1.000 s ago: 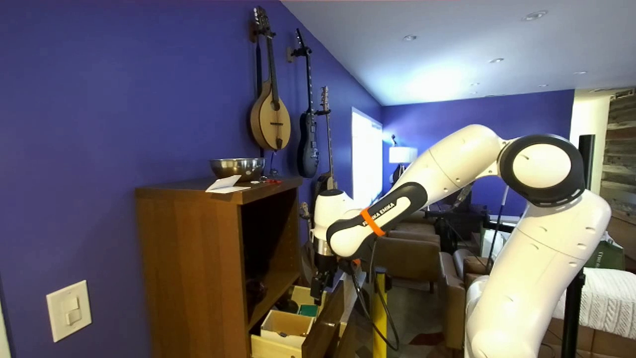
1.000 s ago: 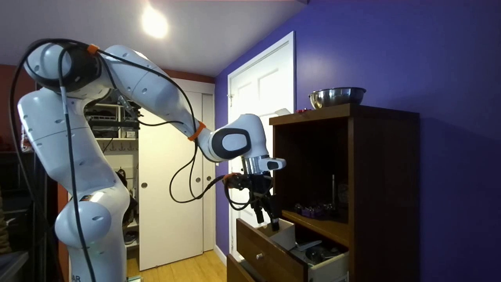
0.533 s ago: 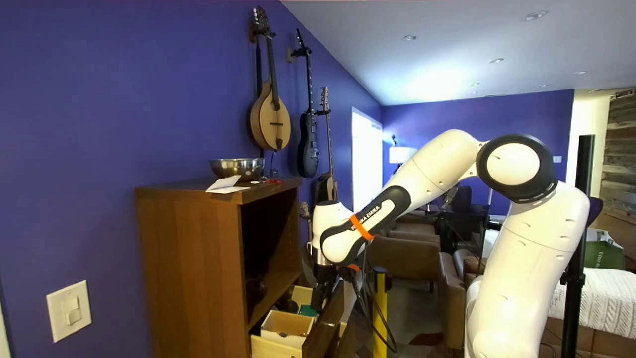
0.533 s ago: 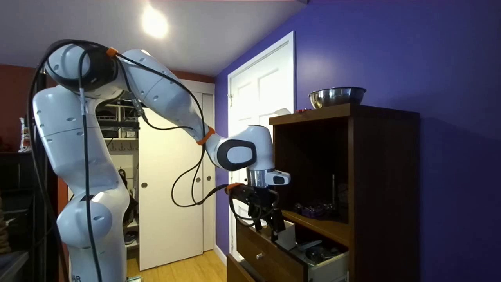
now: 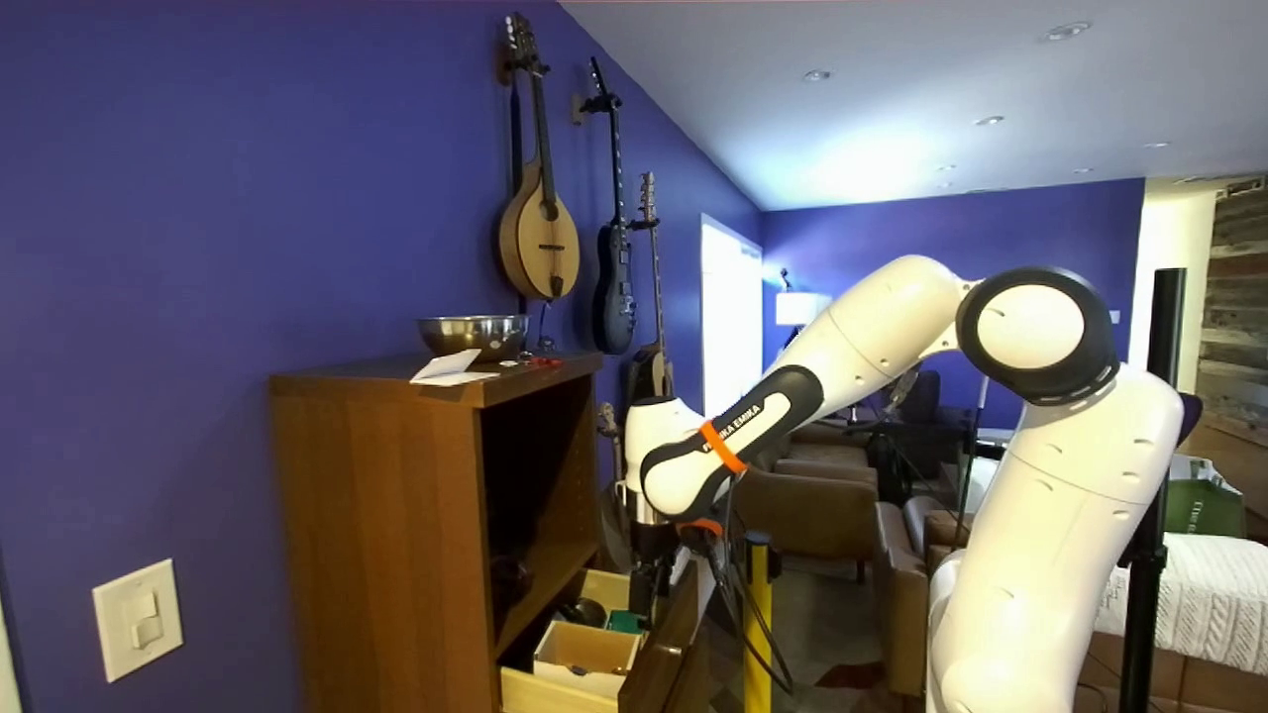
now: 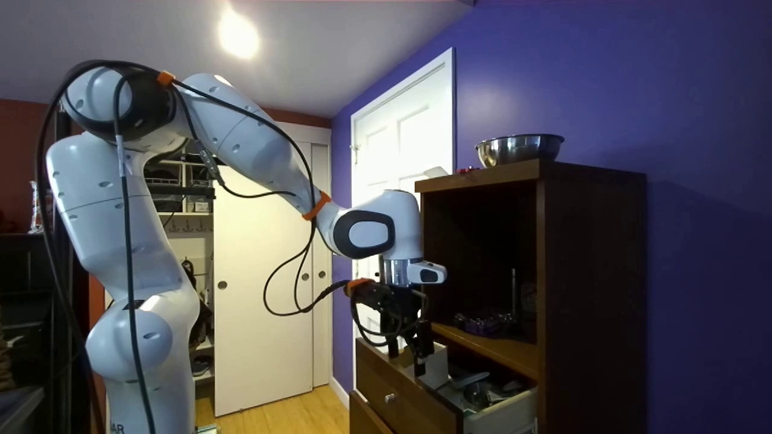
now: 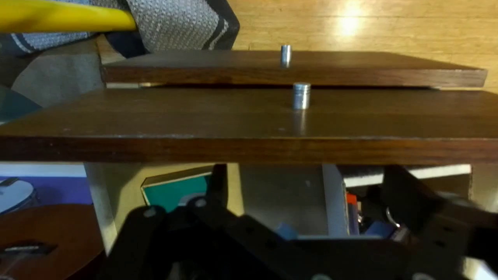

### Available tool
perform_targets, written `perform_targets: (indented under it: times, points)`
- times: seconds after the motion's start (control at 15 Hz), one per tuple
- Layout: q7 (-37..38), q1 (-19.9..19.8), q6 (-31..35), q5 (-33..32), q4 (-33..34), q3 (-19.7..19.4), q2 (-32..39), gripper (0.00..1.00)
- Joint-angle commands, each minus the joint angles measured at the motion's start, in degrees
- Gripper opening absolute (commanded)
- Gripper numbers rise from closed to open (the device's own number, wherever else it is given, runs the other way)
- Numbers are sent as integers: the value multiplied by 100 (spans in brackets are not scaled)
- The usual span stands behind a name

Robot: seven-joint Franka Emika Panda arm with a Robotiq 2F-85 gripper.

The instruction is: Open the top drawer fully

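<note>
The top drawer is pulled part-way out of the brown cabinet (image 6: 594,271); its brown front (image 6: 410,386) with a silver knob also shows in an exterior view (image 5: 662,659) and in the wrist view (image 7: 194,120). It holds a pale box, a green item and dark clutter. My gripper (image 6: 407,360) points down with its fingers spread and nothing between them. In the wrist view, the gripper (image 7: 311,184) has both fingertips inside the drawer, right behind the front panel's top edge. They look pressed against its inner face, but the contact itself is hidden.
A second drawer (image 7: 233,62) below is also partly out. The open shelf (image 6: 482,346) above the drawer holds small clutter. A metal bowl (image 5: 475,335) and folded paper (image 5: 454,371) lie on the cabinet top. A yellow post (image 5: 758,624) stands near the drawer front.
My gripper first came down into the drawer behind its front. In the last half second the drawer has slid a little further out of the cabinet, with the gripper moving outward too.
</note>
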Motion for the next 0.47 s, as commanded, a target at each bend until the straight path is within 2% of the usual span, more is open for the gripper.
perform_targets:
  times: [0.0, 0.07, 0.13, 0.4]
  points:
    - [-187, -6, 858, 48, -384, -71, -527, 100]
    - [-113, -57, 860, -63, -373, -39, -633, 100]
    - [-40, -14, 669, -2, -135, -14, -215, 100]
    - [-42, -26, 732, -8, -207, -20, -493, 100]
